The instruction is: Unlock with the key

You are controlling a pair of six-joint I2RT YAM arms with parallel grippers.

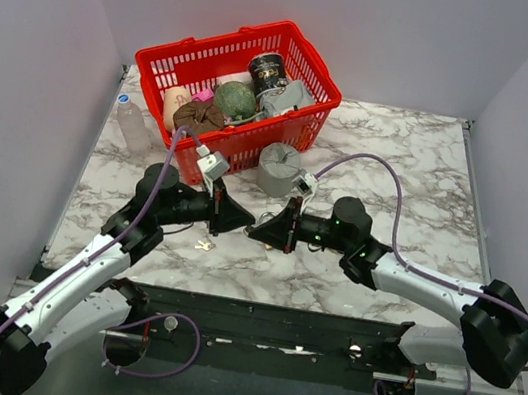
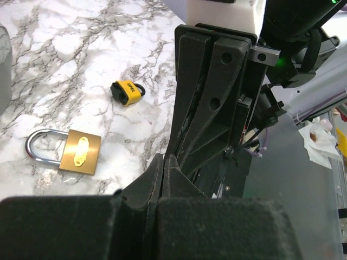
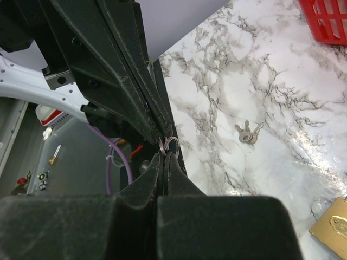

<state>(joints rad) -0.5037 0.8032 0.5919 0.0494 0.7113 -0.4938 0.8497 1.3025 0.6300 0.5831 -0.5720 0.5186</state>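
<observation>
My two grippers meet tip to tip over the middle of the table, the left gripper pointing right and the right gripper pointing left. The right gripper is shut on a small key ring that pokes out of its tips. The left gripper is shut, its tips touching that ring; I cannot tell if they pinch it. A brass padlock lies flat on the marble beside the grippers, its shackle closed, and also shows in the right wrist view. A small yellow padlock lies farther off.
A loose bunch of keys lies on the marble, also in the top view. A red basket full of items stands at the back. A grey cylinder and a clear bottle stand near it.
</observation>
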